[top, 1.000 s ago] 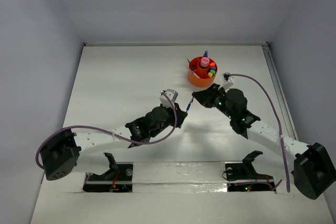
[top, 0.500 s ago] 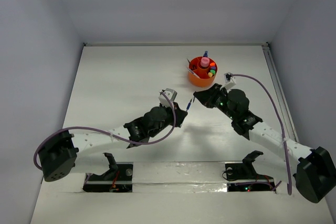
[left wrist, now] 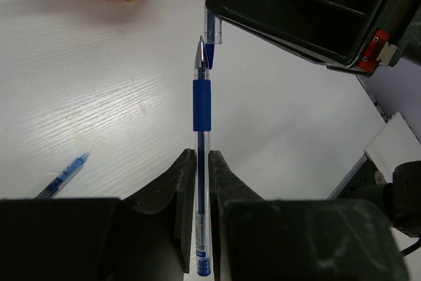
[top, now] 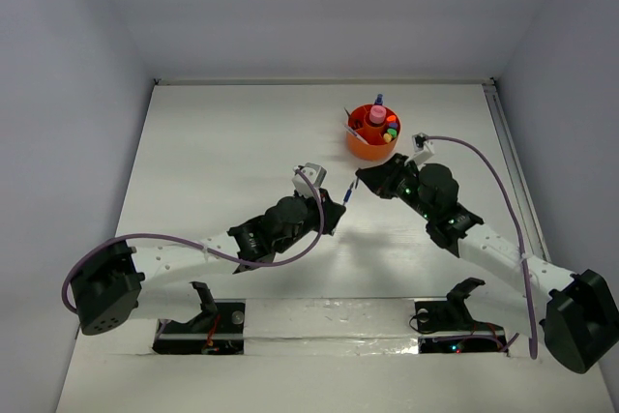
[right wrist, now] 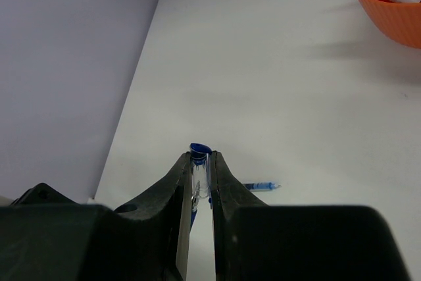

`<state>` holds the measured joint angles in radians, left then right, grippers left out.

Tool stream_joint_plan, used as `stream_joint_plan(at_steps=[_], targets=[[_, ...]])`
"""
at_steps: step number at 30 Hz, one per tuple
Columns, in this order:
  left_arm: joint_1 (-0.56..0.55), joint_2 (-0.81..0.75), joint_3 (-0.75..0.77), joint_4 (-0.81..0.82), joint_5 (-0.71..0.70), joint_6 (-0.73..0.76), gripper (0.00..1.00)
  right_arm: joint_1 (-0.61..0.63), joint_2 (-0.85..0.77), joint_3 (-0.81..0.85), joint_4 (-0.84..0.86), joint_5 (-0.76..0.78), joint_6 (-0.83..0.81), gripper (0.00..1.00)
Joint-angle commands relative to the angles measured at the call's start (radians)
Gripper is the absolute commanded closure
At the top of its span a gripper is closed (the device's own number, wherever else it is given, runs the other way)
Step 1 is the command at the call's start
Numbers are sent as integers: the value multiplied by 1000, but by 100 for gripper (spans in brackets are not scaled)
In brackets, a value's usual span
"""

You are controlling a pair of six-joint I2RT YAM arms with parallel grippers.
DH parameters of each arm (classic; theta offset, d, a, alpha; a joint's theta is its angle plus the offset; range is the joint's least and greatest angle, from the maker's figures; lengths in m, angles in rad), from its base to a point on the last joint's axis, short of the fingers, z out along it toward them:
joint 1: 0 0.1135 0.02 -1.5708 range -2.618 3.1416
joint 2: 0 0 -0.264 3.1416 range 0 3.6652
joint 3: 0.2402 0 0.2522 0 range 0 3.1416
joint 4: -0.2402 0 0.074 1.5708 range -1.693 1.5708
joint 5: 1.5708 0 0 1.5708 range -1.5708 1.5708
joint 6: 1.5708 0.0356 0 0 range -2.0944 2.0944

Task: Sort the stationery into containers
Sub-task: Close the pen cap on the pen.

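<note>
My L gripper (left wrist: 201,161) clamped on blue pen (left wrist: 202,104); R gripper (right wrist: 199,162) clamped on pen cap (right wrist: 200,152); pen tip just beside cap.

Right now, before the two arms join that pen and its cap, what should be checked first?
1. Grip of left gripper on pen: ok.
2. Grip of right gripper on cap: ok.
3. Bare tip of pen facing cap: ok.
4. Tip lined up with cap's mouth: not ok, it sits beside cap.
5. Gap between tub and arms: ok.
</note>
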<state>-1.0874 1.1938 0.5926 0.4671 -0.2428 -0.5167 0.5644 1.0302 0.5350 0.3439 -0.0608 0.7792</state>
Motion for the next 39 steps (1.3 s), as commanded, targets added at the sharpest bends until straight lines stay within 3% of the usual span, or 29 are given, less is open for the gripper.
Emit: stream_joint_plan(at_steps=[1,39], targets=[[-6,-16,16,44,10,3,100,9,7,48,38,-1,-6,100],[-6,-17,6,47,17,-2,100,9,-29,65,33,75,9,99]])
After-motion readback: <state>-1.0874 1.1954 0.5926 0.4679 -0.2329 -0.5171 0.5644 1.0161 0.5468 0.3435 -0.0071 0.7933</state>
